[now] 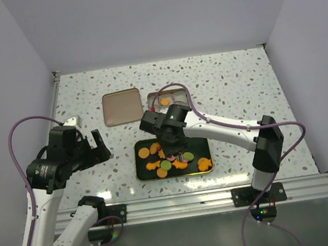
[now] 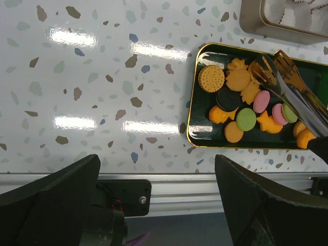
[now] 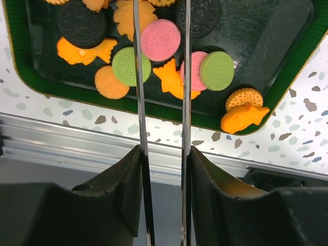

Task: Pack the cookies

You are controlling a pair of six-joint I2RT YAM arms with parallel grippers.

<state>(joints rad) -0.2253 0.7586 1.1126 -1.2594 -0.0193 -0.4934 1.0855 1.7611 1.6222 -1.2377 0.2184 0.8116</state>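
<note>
The cookies [image 1: 168,161] lie on a dark green, gold-rimmed tray [image 1: 201,145]: orange rounds and shapes, pink, green and dark rounds. They also show in the left wrist view [image 2: 246,119] and the right wrist view [image 3: 160,40]. My right gripper [image 1: 169,136] is over the tray and shut on metal tongs [image 3: 138,77]. The tongs' two arms run out over the pink cookie, and their slotted tips [image 2: 271,72] hang above the orange cookies at the tray's far side. One orange cookie [image 1: 165,101] lies in the open tin [image 1: 174,89]. My left gripper [image 1: 100,147] is open and empty, left of the tray.
The tin [image 2: 251,23] holds white paper cups [image 2: 294,14]. Its tan lid [image 1: 121,107] lies flat to its left. An aluminium rail [image 1: 193,201] runs along the table's near edge. White walls enclose the table on three sides.
</note>
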